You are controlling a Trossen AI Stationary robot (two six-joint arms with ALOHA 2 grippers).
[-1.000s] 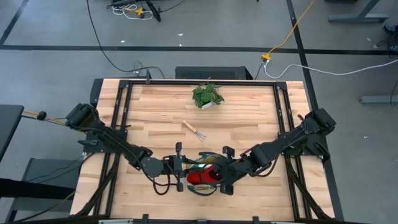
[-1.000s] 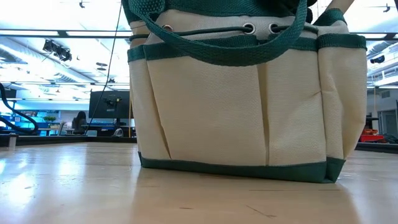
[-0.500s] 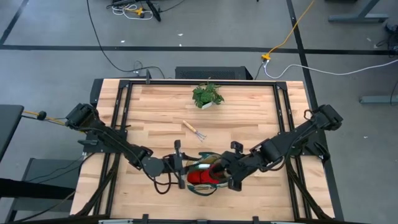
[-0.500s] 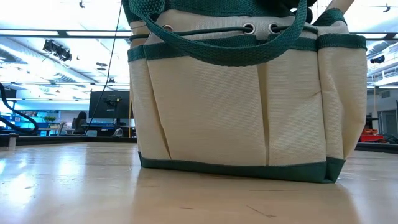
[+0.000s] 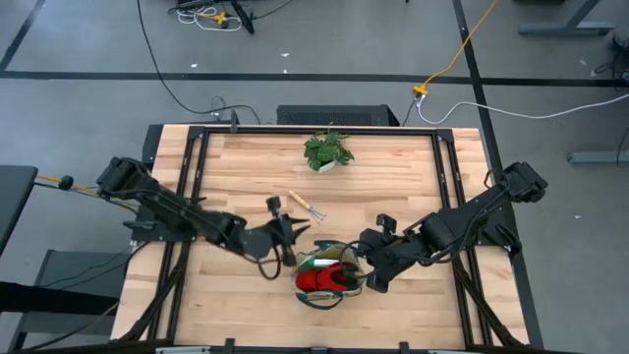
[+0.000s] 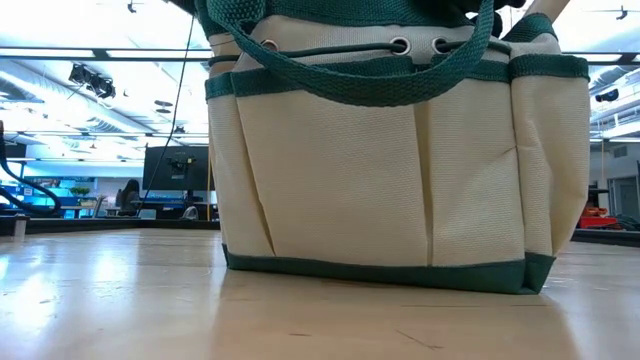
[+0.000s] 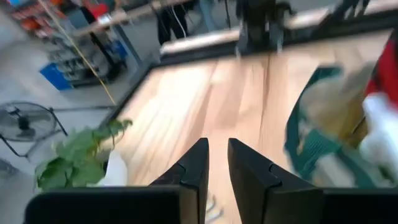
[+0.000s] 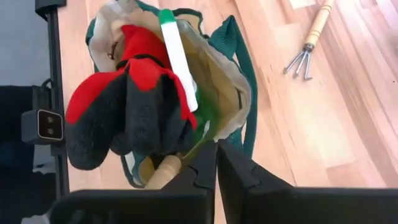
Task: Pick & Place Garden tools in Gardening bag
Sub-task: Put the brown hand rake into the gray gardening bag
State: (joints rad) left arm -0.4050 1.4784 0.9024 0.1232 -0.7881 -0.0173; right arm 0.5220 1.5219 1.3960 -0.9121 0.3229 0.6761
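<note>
The gardening bag (image 5: 322, 277) stands near the front edge of the table (image 5: 246, 167), its mouth open upward, and the red-and-black gloves (image 8: 134, 109) fill most of it, with a green-and-white piece I take for the spray bottle (image 8: 178, 59) lying across them and a pale wooden handle (image 8: 163, 169) poking up at the rim. The small pronged hand rake (image 5: 306, 206) lies on the bare wood behind the bag, between it and the potted plant (image 5: 327, 150) at the far edge. My left gripper (image 5: 291, 232) hangs beside the bag on its left, close to the rake, fingers (image 7: 196, 168) a narrow slit apart and empty. My right gripper (image 5: 366, 267) sits just right of the bag's rim, fingers nearly closed, most likely pinching something thin. In the low view the bag's beige front with green trim (image 6: 400, 170) fills the frame.
</note>
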